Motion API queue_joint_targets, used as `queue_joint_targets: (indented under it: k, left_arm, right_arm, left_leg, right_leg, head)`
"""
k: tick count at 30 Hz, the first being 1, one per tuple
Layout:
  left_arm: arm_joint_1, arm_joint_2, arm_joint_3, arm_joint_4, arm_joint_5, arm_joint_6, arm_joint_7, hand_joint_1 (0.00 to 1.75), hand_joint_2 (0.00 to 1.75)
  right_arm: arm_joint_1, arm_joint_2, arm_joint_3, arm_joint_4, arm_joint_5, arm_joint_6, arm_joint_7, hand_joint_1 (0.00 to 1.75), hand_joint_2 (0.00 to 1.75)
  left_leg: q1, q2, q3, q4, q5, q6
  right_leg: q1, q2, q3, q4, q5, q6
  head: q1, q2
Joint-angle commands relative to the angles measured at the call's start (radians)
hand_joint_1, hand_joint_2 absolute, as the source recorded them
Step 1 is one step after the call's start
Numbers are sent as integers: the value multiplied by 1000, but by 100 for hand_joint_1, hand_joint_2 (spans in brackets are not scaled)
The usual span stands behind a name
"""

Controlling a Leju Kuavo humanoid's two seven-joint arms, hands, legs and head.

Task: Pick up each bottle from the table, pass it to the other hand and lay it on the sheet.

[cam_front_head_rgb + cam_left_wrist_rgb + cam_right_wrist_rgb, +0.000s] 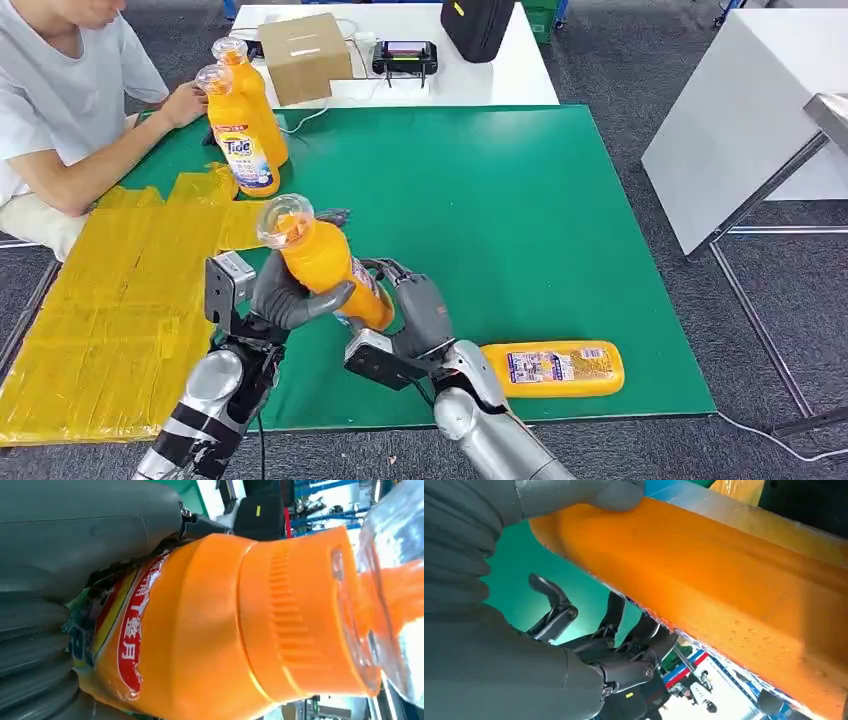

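An orange Tide bottle (325, 265) with a clear cap hangs tilted above the green mat (500, 200), cap towards the far left. My left hand (285, 300) grips its middle, thumb across the front; up close the bottle (210, 630) lies against that hand (75, 540). My right hand (420, 315) holds the lower end. In the right wrist view the thumb lies on the bottle (704, 580) and the fingers (624, 630) reach under it. The yellow sheet (110, 290) lies on the left. Another bottle (552, 368) lies flat at the mat's front right. Two more (240, 140) stand at the back left.
A person (60, 90) sits at the far left, one hand (185, 103) next to the standing bottles. Behind the mat a white table holds a cardboard box (305, 55), a controller and a black bag. Another white table (740, 110) stands to the right.
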Motion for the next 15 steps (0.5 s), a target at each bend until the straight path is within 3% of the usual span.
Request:
queue_joint_targets:
  k: [1,6,7,8,11,15]
  left_arm:
    - [-49,-24,23,72,10,11,-5,175,175]
    - [-48,-21,23,70,5,30,-15,175,175]
    - [-46,-19,25,66,-3,41,-19,175,175]
    - [-43,-13,27,60,-22,63,-27,175,175]
    - [-35,9,42,36,-115,154,-49,175,175]
    - [-36,13,44,33,-110,153,-50,175,175]
  right_arm:
    - [-32,-19,47,84,-4,5,-5,173,175]
    - [-22,-23,27,63,-32,-4,-15,175,175]
    - [-13,-25,11,40,-51,-13,-24,131,175]
    - [1,-30,-7,3,-75,-24,-41,5,175]
    - [55,-68,-51,-169,-139,-26,-58,0,175]
    - [59,-74,-51,-184,-141,-20,-52,0,175]
  left_leg:
    - [1,-2,4,-1,-1,-1]
    - [1,-2,5,0,-2,-1]
    - [1,-2,3,0,-1,-1]
    - [2,-3,6,0,-2,-2]
    - [2,-3,4,1,-2,-1]
    - [2,-3,5,1,-2,-1]
  right_leg:
    - [0,2,5,-1,-1,-1]
    - [1,2,5,-1,-2,-1]
    - [0,1,3,-1,-1,-1]
    - [1,3,7,-1,-2,-2]
    - [1,1,6,-1,-2,-2]
    - [1,2,6,0,-3,-2]
  head:
    - [0,0]
    - [0,0]
    - [0,0]
    - [0,0]
    - [0,0]
    - [0,0]
